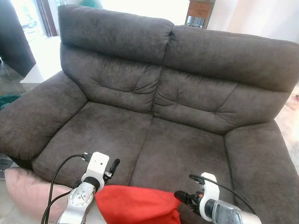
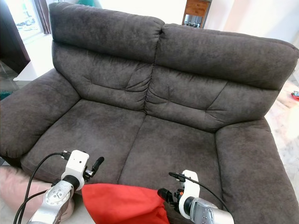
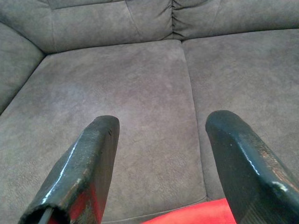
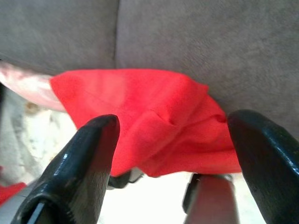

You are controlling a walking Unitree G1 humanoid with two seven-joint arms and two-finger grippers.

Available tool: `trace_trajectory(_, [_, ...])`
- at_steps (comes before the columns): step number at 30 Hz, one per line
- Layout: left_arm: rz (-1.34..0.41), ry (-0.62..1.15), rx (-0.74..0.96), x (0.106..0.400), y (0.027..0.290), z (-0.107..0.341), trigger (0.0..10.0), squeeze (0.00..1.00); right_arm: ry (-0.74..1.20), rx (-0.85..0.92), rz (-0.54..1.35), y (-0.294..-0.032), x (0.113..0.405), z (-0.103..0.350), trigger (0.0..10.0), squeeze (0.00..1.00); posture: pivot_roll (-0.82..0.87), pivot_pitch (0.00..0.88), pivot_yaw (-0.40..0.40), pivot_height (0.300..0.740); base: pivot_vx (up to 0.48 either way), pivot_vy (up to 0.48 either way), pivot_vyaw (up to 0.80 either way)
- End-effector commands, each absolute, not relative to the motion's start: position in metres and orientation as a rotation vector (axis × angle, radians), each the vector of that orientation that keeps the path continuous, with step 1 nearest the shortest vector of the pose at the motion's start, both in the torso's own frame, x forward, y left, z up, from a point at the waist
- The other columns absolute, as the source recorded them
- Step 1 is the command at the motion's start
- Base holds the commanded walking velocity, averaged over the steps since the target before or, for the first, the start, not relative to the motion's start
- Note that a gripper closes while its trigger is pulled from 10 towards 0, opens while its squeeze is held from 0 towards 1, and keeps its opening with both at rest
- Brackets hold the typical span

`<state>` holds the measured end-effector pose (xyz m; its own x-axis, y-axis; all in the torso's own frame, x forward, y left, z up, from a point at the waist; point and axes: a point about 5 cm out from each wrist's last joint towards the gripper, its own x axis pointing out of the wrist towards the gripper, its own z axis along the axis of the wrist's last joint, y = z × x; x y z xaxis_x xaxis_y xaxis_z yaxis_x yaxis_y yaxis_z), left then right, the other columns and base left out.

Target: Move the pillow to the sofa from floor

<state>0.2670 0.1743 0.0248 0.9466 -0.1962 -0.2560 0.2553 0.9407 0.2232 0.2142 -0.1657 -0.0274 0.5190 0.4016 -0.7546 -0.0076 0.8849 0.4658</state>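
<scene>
Red pillow (image 1: 135, 205) low at the front edge of the dark grey sofa (image 1: 154, 116), between the two arms, one corner reaching toward the right gripper (image 1: 180, 197). Bunched and creased on that side, seen from the right wrist view as a red fold (image 4: 149, 121) against the seat front. Resting unheld by either gripper, it seems, though the contact points stay hidden beneath the frame edge.

Left gripper (image 1: 113, 165) just above the pillow's left corner, pointing over the left seat cushion (image 3: 117, 107). Fingers (image 3: 84, 172) spread wide apart, red fabric peeking in beside them at the base.

Right gripper fingers (image 4: 84, 158) likewise spread wide, with the red cloth lying between and beyond them, not pinched.

Pale pink cushion (image 1: 32, 191) on the floor, tucked against the sofa's left front corner, just beside the left arm. Both seat cushions bare. Wooden cabinet (image 1: 198, 13) behind the backrest, bright window light at the far left.
</scene>
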Motion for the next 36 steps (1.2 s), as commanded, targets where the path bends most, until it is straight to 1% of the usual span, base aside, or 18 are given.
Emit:
trace_trajectory(1, [-0.225, 0.249, 0.249, 0.268, 0.174, 0.023, 10.0, 0.0, 0.991, 0.39, 0.241, -0.171, 0.217, -0.028, 10.0, 0.0, 0.1, 0.0, -0.133, 0.74, 0.0, 0.0, 0.0])
trace_trajectory(2, [-0.222, 0.246, 0.251, 0.268, 0.174, 0.023, 10.0, 0.0, 0.963, 0.334, 0.244, -0.172, 0.22, -0.028, 10.0, 0.0, 0.1, 0.0, -0.133, 0.74, 0.0, 0.0, 0.0])
trace_trajectory(3, [-0.21, 0.238, 0.249, 0.27, 0.175, 0.024, 10.0, 0.0, 0.831, 0.198, 0.21, -0.178, 0.233, -0.023, 10.0, 0.0, 0.1, 0.0, -0.13, 0.74, 0.0, 0.0, 0.0])
trace_trajectory(4, [-0.207, 0.235, 0.249, 0.271, 0.175, 0.025, 10.0, 0.0, 0.756, 0.187, 0.171, -0.181, 0.242, -0.018, 10.0, 0.0, 0.1, 0.0, -0.129, 0.74, 0.0, 0.0, 0.0])
trace_trajectory(5, [-0.207, 0.235, 0.249, 0.271, 0.175, 0.025, 10.0, 0.0, 0.756, 0.187, 0.171, -0.181, 0.242, -0.018, 10.0, 0.0, 0.1, 0.0, -0.129, 0.74, 0.0, 0.0, 0.0])
trace_trajectory(10, [-0.21, 0.218, 0.24, 0.273, 0.172, 0.027, 10.0, 0.0, 0.566, 0.241, 0.084, -0.184, 0.271, 0.0, 10.0, 0.0, 0.11, 0.0, -0.125, 0.74, 0.0, 0.0, 0.0])
trace_trajectory(11, [-0.21, 0.218, 0.24, 0.273, 0.172, 0.027, 10.0, 0.0, 0.566, 0.241, 0.084, -0.184, 0.271, 0.0, 10.0, 0.0, 0.11, 0.0, -0.125, 0.74, 0.0, 0.0, 0.0])
trace_trajectory(15, [-0.199, 0.211, 0.233, 0.273, 0.172, 0.027, 10.0, 0.0, 0.443, 0.309, 0.035, -0.187, 0.291, 0.015, 10.0, 0.0, 0.11, 0.0, -0.12, 0.74, 0.0, 0.0, 0.0])
trace_trajectory(19, [-0.194, 0.214, 0.232, 0.274, 0.173, 0.026, 10.0, 0.0, 0.442, 0.315, -0.015, -0.187, 0.304, 0.02, 10.0, 0.0, 0.1, 0.0, -0.117, 0.74, 0.0, 0.0, 0.0])
trace_trajectory(20, [-0.194, 0.214, 0.23, 0.275, 0.171, 0.026, 10.0, 0.0, 0.475, 0.307, -0.075, -0.189, 0.308, 0.017, 10.0, 0.0, 0.1, 0.0, -0.116, 0.74, 0.0, 0.0, 0.0])
trace_trajectory(24, [-0.196, 0.212, 0.227, 0.276, 0.169, 0.026, 10.0, 0.0, 0.54, 0.3, -0.125, -0.188, 0.307, 0.01, 10.0, 0.0, 0.11, 0.0, -0.115, 0.74, 0.0, 0.0, 0.0])
trace_trajectory(26, [-0.193, 0.208, 0.223, 0.278, 0.168, 0.027, 10.0, 0.0, 0.586, 0.269, -0.135, -0.186, 0.303, 0.003, 10.0, 0.0, 0.11, 0.0, -0.114, 0.74, 0.0, 0.0, 0.0])
trace_trajectory(28, [-0.191, 0.207, 0.222, 0.278, 0.168, 0.028, 10.0, 0.0, 0.665, 0.293, -0.138, -0.182, 0.294, -0.008, 10.0, 0.0, 0.11, 0.0, -0.115, 0.74, 0.0, 0.0, 0.0])
trace_trajectory(30, [-0.189, 0.211, 0.221, 0.279, 0.169, 0.027, 10.0, 0.0, 0.792, 0.315, -0.108, -0.174, 0.278, -0.025, 10.0, 0.0, 0.12, 0.0, -0.117, 0.74, 0.0, 0.0, 0.0])
trace_trajectory(31, [-0.188, 0.212, 0.22, 0.279, 0.169, 0.027, 10.0, 0.0, 0.903, 0.313, -0.069, -0.166, 0.263, -0.038, 10.0, 0.0, 0.13, 0.0, -0.121, 0.74, 0.0, 0.0, 0.0])
trace_trajectory(32, [-0.188, 0.213, 0.22, 0.279, 0.169, 0.027, 10.0, 0.0, 0.938, 0.312, -0.061, -0.164, 0.259, -0.042, 10.0, 0.0, 0.13, 0.0, -0.121, 0.74, 0.0, 0.0, 0.0])
trace_trajectory(34, [-0.188, 0.213, 0.22, 0.279, 0.169, 0.026, 10.0, 0.0, 0.966, 0.325, -0.018, -0.156, 0.257, -0.044, 10.0, 0.0, 0.14, 0.003, -0.122, 0.74, 0.0, 0.0, 0.0])
trace_trajectory(36, [-0.186, 0.217, 0.219, 0.278, 0.17, 0.026, 10.0, 0.0, 0.935, 0.431, 0.015, -0.145, 0.27, -0.033, 10.0, 0.0, 0.13, 0.008, -0.12, 0.74, 0.0, 0.0, 0.0])
